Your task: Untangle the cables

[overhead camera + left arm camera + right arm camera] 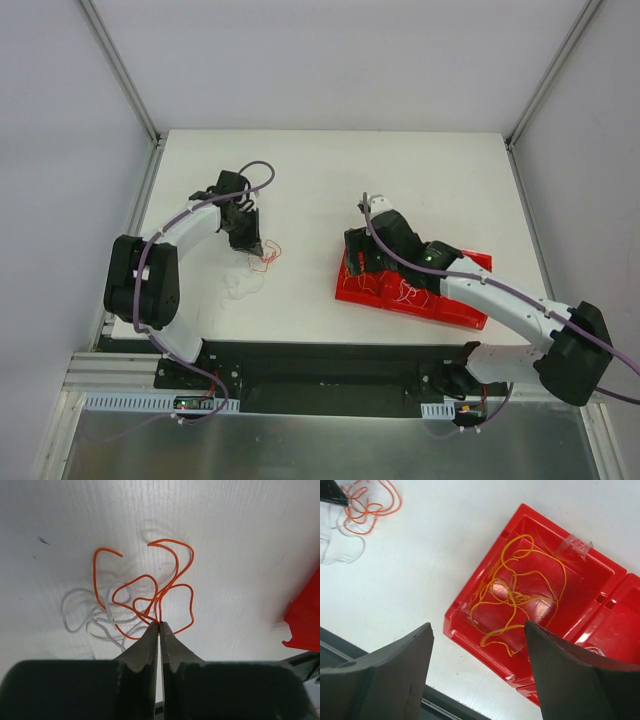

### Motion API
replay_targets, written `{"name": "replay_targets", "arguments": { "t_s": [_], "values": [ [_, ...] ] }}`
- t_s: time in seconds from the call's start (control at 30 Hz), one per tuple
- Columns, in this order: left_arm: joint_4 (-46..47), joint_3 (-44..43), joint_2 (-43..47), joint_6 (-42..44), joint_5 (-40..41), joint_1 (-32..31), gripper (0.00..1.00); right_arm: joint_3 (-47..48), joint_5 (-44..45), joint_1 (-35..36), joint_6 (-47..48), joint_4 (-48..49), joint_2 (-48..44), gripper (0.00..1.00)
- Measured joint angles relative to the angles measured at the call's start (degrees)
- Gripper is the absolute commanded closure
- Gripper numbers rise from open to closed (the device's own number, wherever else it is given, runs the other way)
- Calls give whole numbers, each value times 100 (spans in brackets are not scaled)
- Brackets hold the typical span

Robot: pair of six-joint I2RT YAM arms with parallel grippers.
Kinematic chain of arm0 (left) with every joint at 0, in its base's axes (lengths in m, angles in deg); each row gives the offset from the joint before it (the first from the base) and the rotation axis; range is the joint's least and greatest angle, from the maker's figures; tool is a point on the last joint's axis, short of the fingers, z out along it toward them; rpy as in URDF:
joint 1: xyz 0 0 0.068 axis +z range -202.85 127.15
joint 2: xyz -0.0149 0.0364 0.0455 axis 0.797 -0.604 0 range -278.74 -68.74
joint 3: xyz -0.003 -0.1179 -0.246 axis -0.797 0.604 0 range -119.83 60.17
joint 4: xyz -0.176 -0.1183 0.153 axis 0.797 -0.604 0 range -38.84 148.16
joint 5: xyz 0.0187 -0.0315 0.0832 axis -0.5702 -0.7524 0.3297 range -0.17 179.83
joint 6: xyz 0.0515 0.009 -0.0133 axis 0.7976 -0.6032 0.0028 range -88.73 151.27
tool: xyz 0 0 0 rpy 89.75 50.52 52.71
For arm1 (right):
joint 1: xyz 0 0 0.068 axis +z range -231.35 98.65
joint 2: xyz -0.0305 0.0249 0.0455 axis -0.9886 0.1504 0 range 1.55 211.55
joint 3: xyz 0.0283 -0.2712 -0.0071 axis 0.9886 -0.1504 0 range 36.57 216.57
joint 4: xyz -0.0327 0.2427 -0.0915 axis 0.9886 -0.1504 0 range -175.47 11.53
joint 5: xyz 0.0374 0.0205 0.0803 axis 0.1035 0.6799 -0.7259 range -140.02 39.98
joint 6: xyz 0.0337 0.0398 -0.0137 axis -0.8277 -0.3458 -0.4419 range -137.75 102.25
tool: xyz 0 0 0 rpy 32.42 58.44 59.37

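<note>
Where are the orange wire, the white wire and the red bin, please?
orange wire [158, 605], left wrist view, where its strands converge.
white wire [102, 621], left wrist view, its bunched middle.
red bin [615, 625], right wrist view, bare right compartment.

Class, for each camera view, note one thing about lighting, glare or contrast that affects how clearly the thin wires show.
Left wrist: the thin orange wire is sharp, with soft shadows, while the thin white wire nearly vanishes against the white table. Right wrist: glare patches on the glossy red plastic tray wash over the yellow wire. Top external: even light, wires tiny.
</note>
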Motion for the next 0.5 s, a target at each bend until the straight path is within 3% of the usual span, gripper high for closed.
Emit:
{"name": "replay_targets", "arguments": {
  "t_s": [0.17,0.5],
  "values": [
    [50,59,621,120,17,2,100,96,50,330,-35,37,-31,18],
    [1285,1167,3615,308,-960,2,100,96,-1008,433,-614,1113,407,13]
  ]
}}
